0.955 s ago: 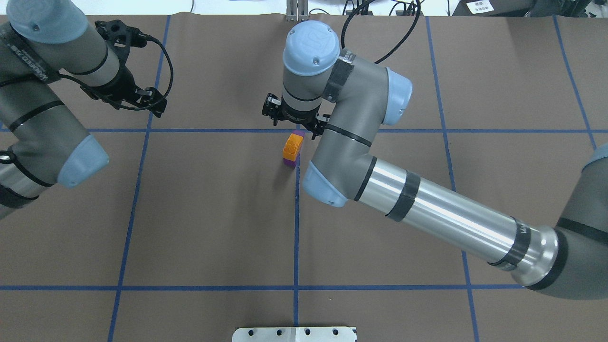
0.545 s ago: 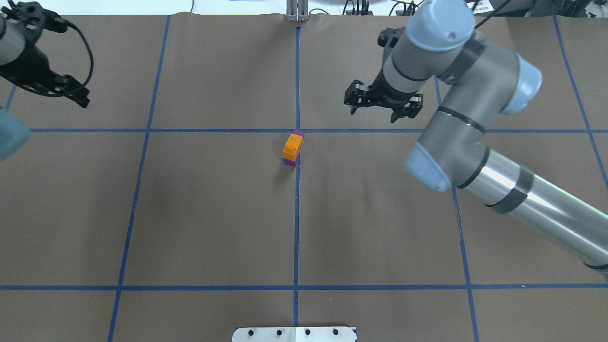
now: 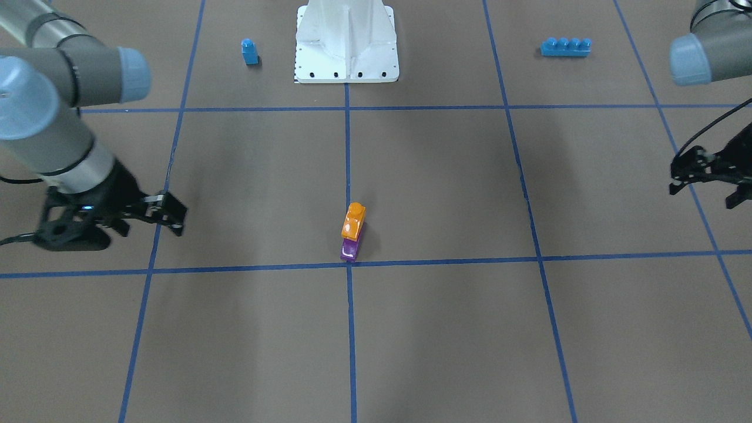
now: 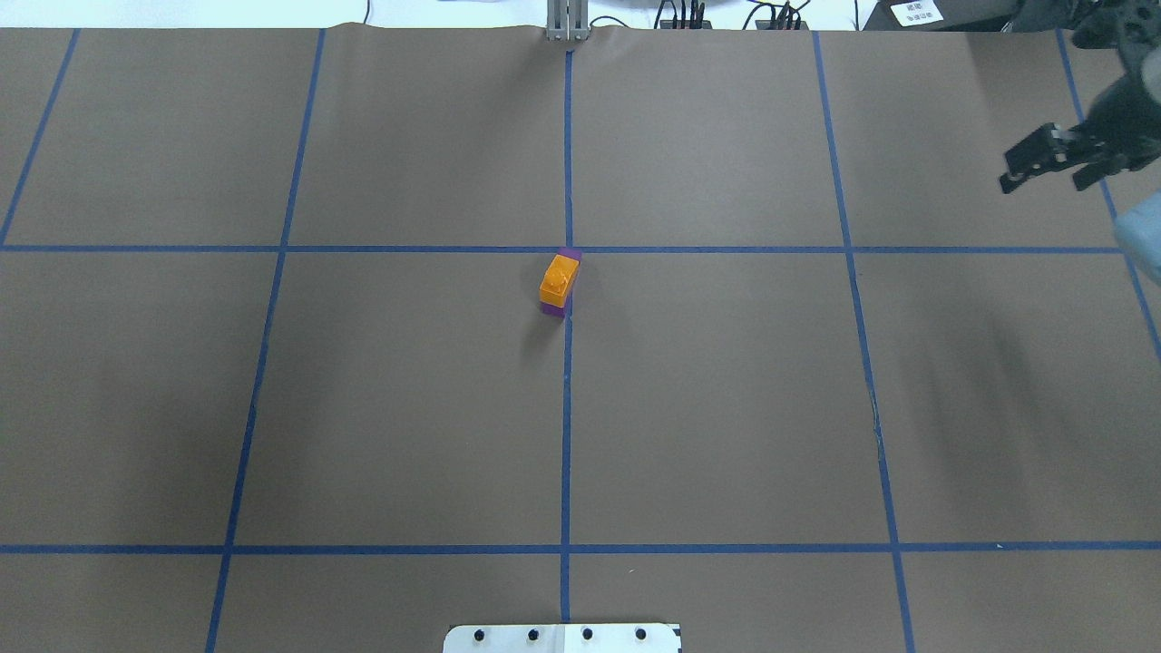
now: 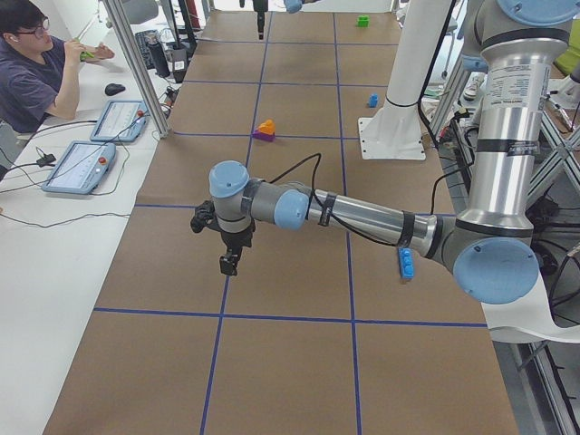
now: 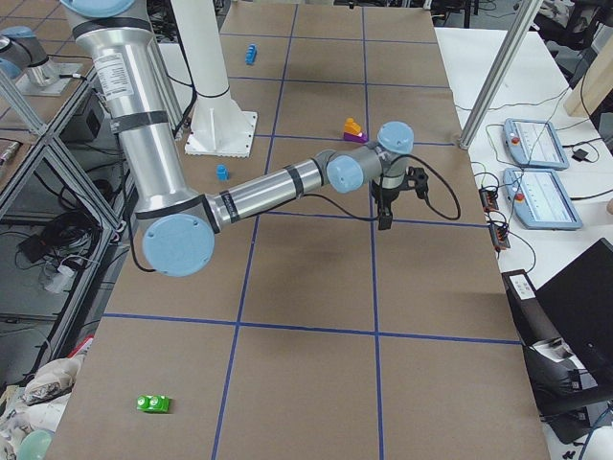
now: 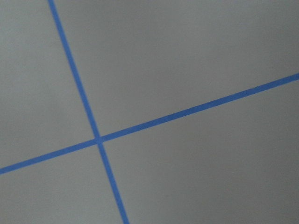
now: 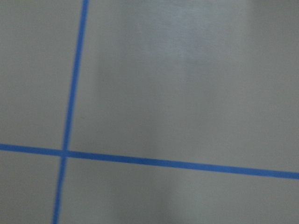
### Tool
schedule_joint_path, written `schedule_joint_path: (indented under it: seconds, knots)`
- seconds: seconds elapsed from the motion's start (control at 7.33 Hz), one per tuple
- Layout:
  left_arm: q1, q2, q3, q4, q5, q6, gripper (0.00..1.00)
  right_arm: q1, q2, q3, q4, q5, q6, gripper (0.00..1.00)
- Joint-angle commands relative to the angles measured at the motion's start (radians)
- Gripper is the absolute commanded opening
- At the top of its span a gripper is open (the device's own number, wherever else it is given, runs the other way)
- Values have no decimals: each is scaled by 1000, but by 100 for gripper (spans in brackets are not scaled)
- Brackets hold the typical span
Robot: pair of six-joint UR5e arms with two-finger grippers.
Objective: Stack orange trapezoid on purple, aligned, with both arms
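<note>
The orange trapezoid (image 4: 559, 277) sits on top of the purple brick (image 4: 569, 255) at the table's middle, on the blue centre line. The stack also shows in the front view, orange (image 3: 353, 221) over purple (image 3: 349, 249). No gripper touches it. My right gripper (image 4: 1043, 181) is open and empty at the far right edge of the overhead view; it also shows in the front view (image 3: 150, 226). My left gripper (image 3: 702, 197) is open and empty, far to the stack's other side, out of the overhead view. Both wrist views show only bare mat and blue tape lines.
A small blue single-stud brick (image 3: 249, 51) and a long blue four-stud brick (image 3: 566, 47) lie near the robot's white base plate (image 3: 346, 70). A green brick (image 6: 153, 403) lies far off at the right end. An operator (image 5: 36, 77) sits beyond the table's edge.
My right gripper has drawn back from beside the stack to the far right edge. My left arm has pulled out of the overhead view. The stack has not moved.
</note>
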Motion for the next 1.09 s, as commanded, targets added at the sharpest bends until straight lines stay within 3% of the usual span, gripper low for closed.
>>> schedule_joint_path:
  seconds: [0.0, 0.27, 0.55, 0.95]
  knots:
    - [-65, 95, 34, -39, 0, 40, 100, 92, -150, -3, 16, 25, -116, 100]
    - [-68, 94, 55, -53, -1, 38, 100, 157, -168, 4, 19, 50, -116, 100]
    - [-68, 93, 55, -44, -4, 38, 100, 249, -217, -22, 19, 155, -116, 100]
    - [-91, 94, 51, -40, -6, 40, 100, 279, -238, -34, 5, 162, -241, 100]
